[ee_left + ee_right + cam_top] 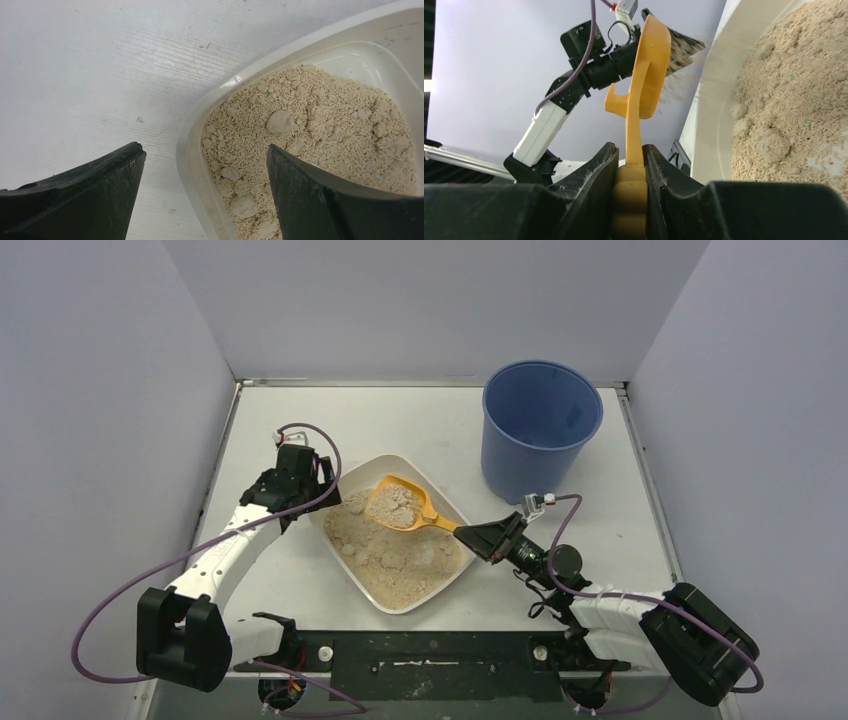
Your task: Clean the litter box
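A: What's the setting from above?
B: A white bench boxed in by plain pale walls. The litter box sits mid-bench, turned cornerwise, with beige litter heaped inside.
A: And around the litter box?
B: A blue bucket stands upright beyond its right corner, apart from it. The left gripper is at the litter box's left edge. The right gripper is at its right corner, holding an orange scoop by the handle. The scoop's bowl is over the litter box with a lump of litter in it.
A: The left wrist view?
B: The left gripper's jaws stand wide apart, holding nothing. One finger is over the bare bench outside the litter box, the other over the litter inside, and the rim runs between them. Several clumps lie in the litter near that corner.
A: The right wrist view?
B: The right gripper is clamped tight on the scoop's ribbed handle. The scoop shows edge-on, raised beside the litter box's wall, with blurred grains by its bowl. The left arm shows behind it.
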Controlling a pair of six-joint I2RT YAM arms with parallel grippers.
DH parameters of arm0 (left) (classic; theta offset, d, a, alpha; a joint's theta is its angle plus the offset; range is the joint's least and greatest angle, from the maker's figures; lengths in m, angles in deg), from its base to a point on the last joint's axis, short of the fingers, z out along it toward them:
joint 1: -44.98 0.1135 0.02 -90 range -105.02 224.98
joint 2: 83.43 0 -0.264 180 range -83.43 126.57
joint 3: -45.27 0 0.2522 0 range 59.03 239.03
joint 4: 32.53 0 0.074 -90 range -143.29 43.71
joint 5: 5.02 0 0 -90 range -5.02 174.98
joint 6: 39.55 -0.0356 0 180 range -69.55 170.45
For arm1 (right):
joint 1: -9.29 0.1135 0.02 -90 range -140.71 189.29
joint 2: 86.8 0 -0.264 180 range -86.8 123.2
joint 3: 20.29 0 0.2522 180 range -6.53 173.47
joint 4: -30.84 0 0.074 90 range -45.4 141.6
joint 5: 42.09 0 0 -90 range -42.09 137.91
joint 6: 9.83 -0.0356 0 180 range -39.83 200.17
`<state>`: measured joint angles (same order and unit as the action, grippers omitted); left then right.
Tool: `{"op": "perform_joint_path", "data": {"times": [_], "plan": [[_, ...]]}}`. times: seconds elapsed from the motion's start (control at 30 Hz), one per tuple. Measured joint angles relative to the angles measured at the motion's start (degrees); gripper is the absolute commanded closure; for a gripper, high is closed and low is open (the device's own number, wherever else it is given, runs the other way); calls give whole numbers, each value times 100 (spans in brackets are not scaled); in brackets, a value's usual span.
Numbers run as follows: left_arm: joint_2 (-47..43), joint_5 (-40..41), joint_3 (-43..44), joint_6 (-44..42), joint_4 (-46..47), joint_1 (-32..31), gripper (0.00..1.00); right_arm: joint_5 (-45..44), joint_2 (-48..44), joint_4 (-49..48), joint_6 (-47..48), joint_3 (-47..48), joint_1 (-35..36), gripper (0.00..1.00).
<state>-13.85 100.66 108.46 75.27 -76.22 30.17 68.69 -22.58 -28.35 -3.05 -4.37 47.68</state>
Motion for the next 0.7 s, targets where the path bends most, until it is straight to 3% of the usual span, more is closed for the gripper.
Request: {"op": "perform_joint_path", "data": {"times": [0.1, 0.7], "plan": [[-11, -22, 0, -2, 13, -2, 3, 15, -179, 101, -59, -55, -177, 100], [-94, -81, 0, 0, 20, 0, 3, 61, -254, 540, -214, 37, -52, 100]]}}
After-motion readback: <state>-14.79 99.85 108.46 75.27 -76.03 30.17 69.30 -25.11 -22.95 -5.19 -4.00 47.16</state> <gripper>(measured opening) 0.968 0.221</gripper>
